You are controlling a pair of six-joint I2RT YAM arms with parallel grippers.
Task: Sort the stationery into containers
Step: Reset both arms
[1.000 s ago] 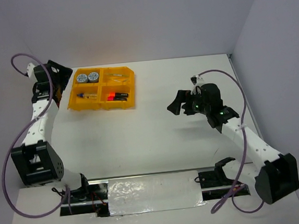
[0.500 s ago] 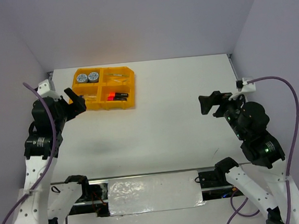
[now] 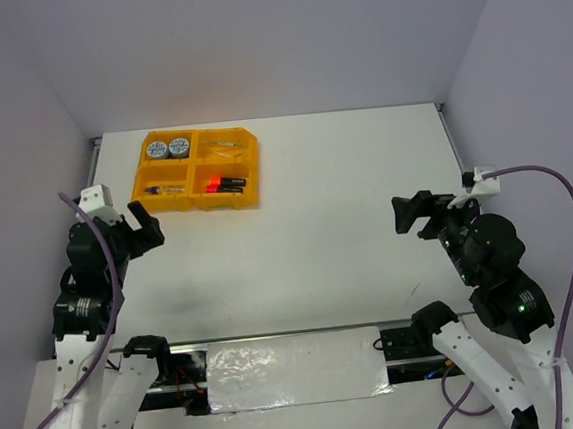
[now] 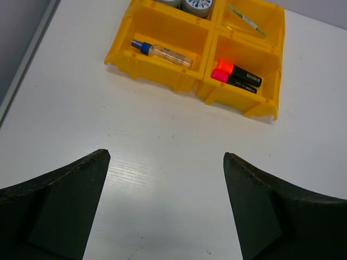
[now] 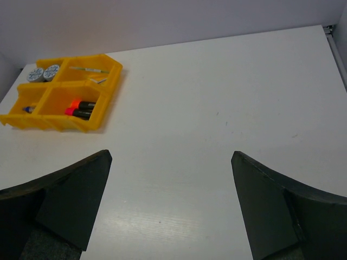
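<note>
The orange-yellow tray sits at the far left of the table and holds the stationery. Two grey-blue rolls fill its far-left compartment. Thin pens lie in the far-right one. The blue-capped clear bottle lies in the near-left one, and black markers with orange and pink caps lie in the near-right one. My left gripper hangs open and empty above the table, short of the tray. My right gripper is open and empty at the right, far from the tray.
White walls close in the table at the back and on both sides. A foil-covered strip and the arm bases run along the near edge.
The left arm has drawn back toward the near edge. The left gripper moved off the tray's left side to in front of it. The right gripper moved right and up.
</note>
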